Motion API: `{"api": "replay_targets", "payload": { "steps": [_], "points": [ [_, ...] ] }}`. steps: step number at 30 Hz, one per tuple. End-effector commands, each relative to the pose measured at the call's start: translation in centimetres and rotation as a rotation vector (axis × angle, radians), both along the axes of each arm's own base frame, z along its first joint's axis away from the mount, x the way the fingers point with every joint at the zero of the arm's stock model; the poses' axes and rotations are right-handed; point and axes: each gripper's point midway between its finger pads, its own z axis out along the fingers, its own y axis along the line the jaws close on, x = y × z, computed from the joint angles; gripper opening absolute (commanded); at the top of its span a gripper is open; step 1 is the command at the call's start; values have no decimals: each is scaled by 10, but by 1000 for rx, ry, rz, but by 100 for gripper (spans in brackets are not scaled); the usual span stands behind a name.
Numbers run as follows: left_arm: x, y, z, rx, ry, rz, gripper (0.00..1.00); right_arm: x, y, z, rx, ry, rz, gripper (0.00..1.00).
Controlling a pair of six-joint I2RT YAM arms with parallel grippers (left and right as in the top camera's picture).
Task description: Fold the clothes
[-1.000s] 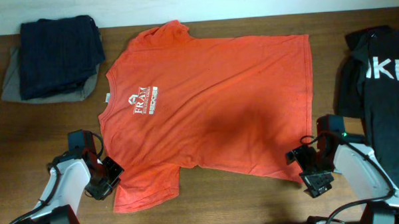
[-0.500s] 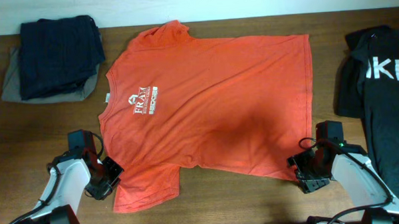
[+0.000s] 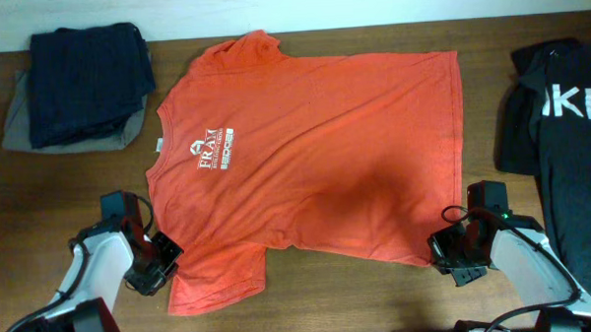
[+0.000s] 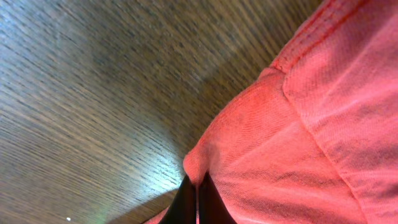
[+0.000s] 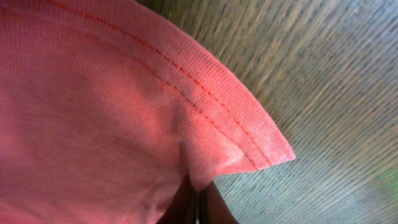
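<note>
Flat on the surface (image 3: 60,204) beside the dark pile (image 3: 86,80), the soft, floppy T-shirt (image 3: 315,155) suits edge grips: left claw (image 3: 161,261) clamps its sleeve, right claw (image 3: 446,254) its hem corner.

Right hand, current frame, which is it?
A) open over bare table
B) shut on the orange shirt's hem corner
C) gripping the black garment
B: the right wrist view shows the right hand shut, pinching the orange T-shirt just inside its stitched hem corner.
</note>
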Motion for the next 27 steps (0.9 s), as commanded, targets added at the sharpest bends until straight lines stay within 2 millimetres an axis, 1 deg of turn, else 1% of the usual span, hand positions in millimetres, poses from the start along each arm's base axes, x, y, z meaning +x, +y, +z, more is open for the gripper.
{"api": "replay_targets", "payload": {
  "steps": [1, 5, 7, 10, 14, 15, 16, 18, 22, 23, 27],
  "points": [
    [-16, -3, -3, -15, 83, -18, 1, -16, 1, -10, -6, 63, 5, 4],
    [-11, -2, 15, -9, 57, -29, 1, -17, -3, -5, -24, 82, 6, 4],
    [-2, -4, 28, -18, -8, -70, 1, -15, -8, 2, -51, 95, 6, 4],
    [12, -1, 46, 7, -100, -129, 1, -9, -16, 12, -90, 95, 8, 4],
    [28, 3, 74, 43, -218, -142, 1, 6, -27, 32, -144, 72, 6, 4],
    [30, 4, 79, 50, -239, -142, 1, 12, -30, 38, -157, 59, 5, 4],
    [33, 5, 87, 61, -270, -142, 1, 22, -35, 47, -179, 32, 2, 4],
    [35, 5, 92, 68, -291, -142, 1, 35, -40, 58, -200, -7, -2, 4],
    [40, 6, 96, 74, -313, -139, 1, 54, -46, 74, -226, -67, -9, 4],
    [47, 8, 98, 84, -344, -139, 1, 59, -48, 77, -233, -87, -12, 4],
    [74, 15, 108, 121, -458, -139, 1, 68, -50, 78, -241, -122, -16, 4]
  ]
}}
